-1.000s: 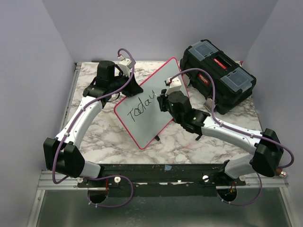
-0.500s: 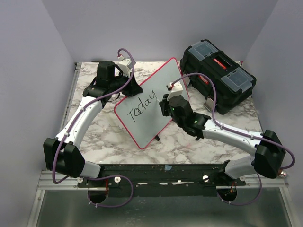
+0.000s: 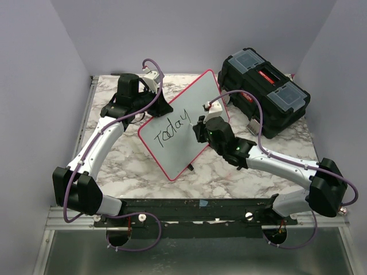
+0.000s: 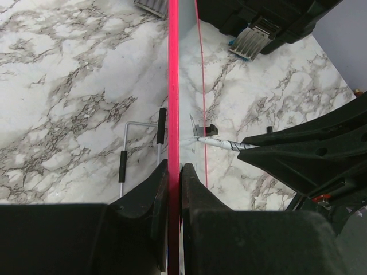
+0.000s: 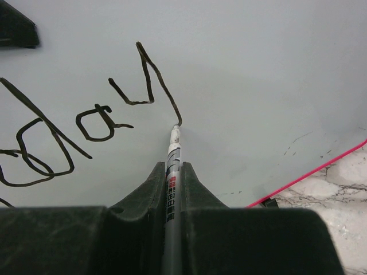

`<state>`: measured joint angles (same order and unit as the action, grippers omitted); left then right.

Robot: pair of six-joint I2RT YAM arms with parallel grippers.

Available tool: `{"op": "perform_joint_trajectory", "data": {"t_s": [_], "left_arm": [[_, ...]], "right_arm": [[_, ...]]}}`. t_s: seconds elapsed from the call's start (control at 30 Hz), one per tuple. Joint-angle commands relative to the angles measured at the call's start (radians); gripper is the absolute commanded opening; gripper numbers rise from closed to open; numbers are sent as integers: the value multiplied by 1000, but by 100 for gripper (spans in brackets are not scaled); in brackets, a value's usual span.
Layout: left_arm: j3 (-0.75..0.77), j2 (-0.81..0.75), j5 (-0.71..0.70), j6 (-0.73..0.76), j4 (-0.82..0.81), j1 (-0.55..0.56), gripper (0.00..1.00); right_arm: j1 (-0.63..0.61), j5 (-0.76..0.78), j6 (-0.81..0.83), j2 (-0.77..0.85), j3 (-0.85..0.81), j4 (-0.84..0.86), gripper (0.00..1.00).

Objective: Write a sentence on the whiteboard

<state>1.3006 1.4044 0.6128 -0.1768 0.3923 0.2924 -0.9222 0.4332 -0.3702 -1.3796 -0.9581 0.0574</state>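
The marble surface [image 3: 114,166] carries it all, with the toolbox [image 3: 265,98] at the far right, well apart from my strokes. The whiteboard [image 3: 172,154] stands tilted in the middle, between my arms. My left jaws are pressed together on its red rim, pinching the edge so that the board cannot swing. The sentence [image 3: 172,129] so far reads only "Today", slanting up across the board. My right jaws pinch the marker [image 5: 173,150], which runs straight out between them, its tip touching the board at the end of the y's tail. To do this step well, I think I should lift the tip off cleanly here, so that the tail does not smear. I would then set it down again just beside the top of the y for a short apostrophe. The pressure should be light and square to the board, so I do not push it against my left grip. The letters need not be small, because the rim is not near on that side.
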Motion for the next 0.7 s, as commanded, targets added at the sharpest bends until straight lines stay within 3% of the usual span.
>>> {"op": "perform_joint_trajectory", "data": {"t_s": [0.0,0.67], "left_arm": [[-17,-8,-1,86,12,28,0],[-17,-10,-1,86,12,28,0]], "right_arm": [[-2,-99,-42,0,15,-7,1],[-1,-32,-5,118,41,61,1]]}}
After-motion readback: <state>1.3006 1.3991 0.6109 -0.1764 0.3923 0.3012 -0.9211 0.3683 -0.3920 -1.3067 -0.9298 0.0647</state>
